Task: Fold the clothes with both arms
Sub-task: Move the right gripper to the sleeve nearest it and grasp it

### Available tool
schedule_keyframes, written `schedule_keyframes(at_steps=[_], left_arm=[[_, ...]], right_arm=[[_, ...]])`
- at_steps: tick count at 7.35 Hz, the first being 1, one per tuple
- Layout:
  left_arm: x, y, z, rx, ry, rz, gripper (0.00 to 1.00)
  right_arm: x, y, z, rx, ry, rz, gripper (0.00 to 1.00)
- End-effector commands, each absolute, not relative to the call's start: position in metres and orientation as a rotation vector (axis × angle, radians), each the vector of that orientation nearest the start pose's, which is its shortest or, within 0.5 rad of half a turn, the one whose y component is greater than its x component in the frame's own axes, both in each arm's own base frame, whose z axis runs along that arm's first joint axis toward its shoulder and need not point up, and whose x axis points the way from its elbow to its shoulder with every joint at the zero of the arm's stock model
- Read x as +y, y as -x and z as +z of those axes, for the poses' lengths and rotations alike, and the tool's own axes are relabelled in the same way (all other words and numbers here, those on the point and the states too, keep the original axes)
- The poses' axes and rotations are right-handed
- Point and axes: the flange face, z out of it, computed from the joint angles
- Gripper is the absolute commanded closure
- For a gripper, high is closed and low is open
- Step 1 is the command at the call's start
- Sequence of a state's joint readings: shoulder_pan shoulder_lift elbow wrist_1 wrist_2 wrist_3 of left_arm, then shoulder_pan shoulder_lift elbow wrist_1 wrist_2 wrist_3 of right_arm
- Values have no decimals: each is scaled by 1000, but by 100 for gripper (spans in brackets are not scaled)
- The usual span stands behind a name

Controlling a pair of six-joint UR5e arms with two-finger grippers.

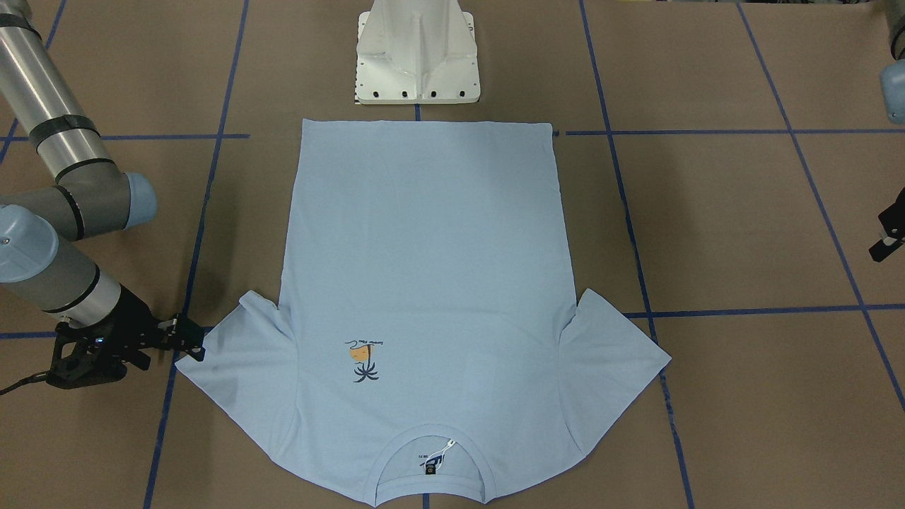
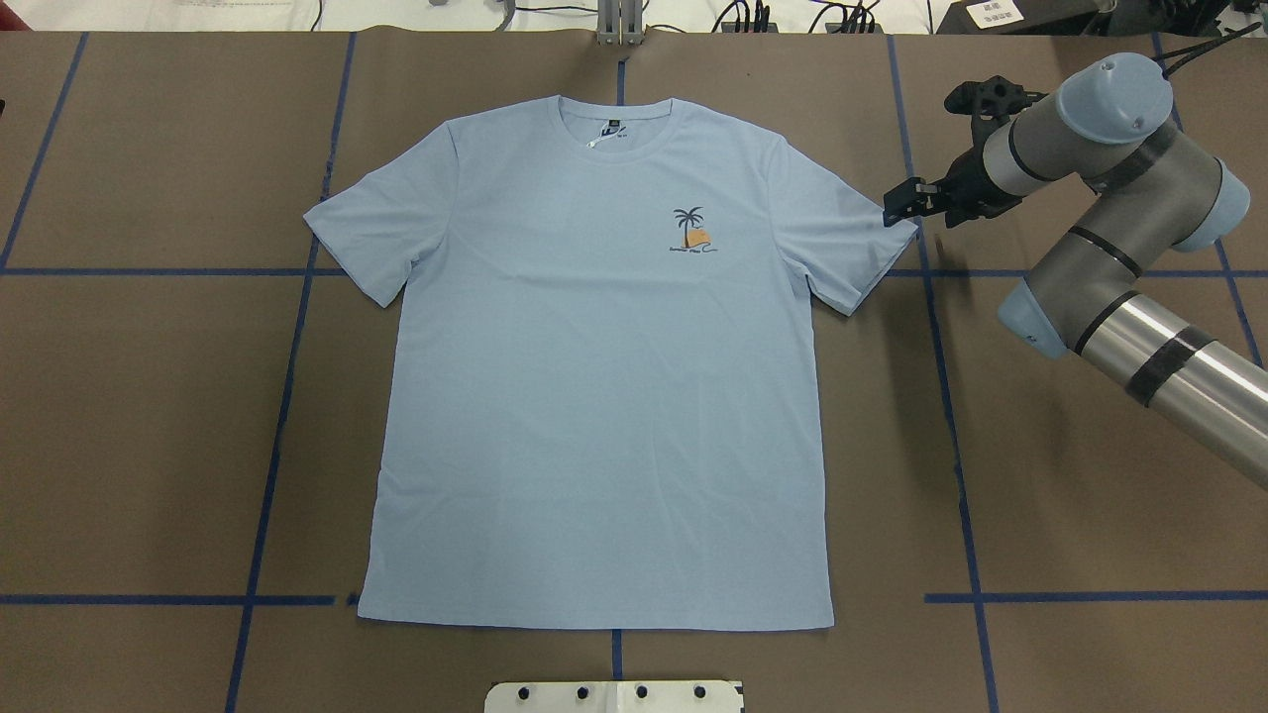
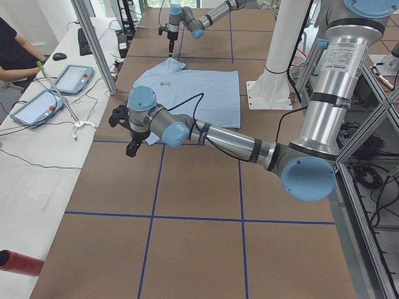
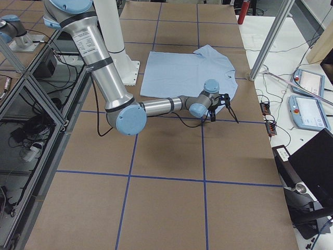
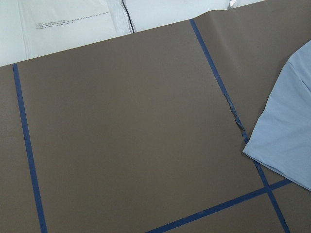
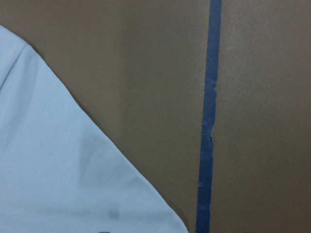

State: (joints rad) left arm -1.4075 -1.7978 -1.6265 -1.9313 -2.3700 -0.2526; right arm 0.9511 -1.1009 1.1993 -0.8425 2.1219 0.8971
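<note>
The light blue T-shirt [image 2: 594, 376] lies flat and face up on the brown table, collar away from the robot, hem near the base. It also shows in the front view [image 1: 424, 268]. My right gripper [image 2: 899, 203] sits low at the tip of the sleeve on the robot's right, and also shows in the front view [image 1: 191, 341]. Its jaws look open and empty. That sleeve's edge shows in the right wrist view [image 6: 58, 160]. My left gripper [image 3: 132, 140] hovers off the other sleeve. Only a sliver shows in the front view [image 1: 887, 240]. The left wrist view shows that sleeve [image 5: 291, 131].
The white pedestal base [image 1: 417, 56] stands just behind the shirt's hem. Blue tape lines [image 2: 951, 396] grid the brown table. A side bench with tablets [image 3: 72, 78] and an operator [image 3: 15, 53] lies beyond the collar end.
</note>
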Motion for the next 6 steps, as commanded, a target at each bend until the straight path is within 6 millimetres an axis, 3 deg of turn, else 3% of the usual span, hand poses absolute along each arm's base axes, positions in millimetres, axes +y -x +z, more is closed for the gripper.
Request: schedule_keyframes(at_steps=[1, 2, 4, 6], left_arm=[[-593, -34, 463, 878, -437, 176, 0], [-591, -33, 466, 877, -434, 174, 0], [-591, -32, 466, 876, -435, 174, 0], [-591, -32, 466, 877, -435, 172, 0]], right_arm=[[-625, 356, 497, -914, -211, 23, 8], [-624, 359, 497, -911, -210, 24, 17], [-626, 364, 493, -913, -212, 20, 66], [-628, 368, 487, -912, -217, 14, 96]])
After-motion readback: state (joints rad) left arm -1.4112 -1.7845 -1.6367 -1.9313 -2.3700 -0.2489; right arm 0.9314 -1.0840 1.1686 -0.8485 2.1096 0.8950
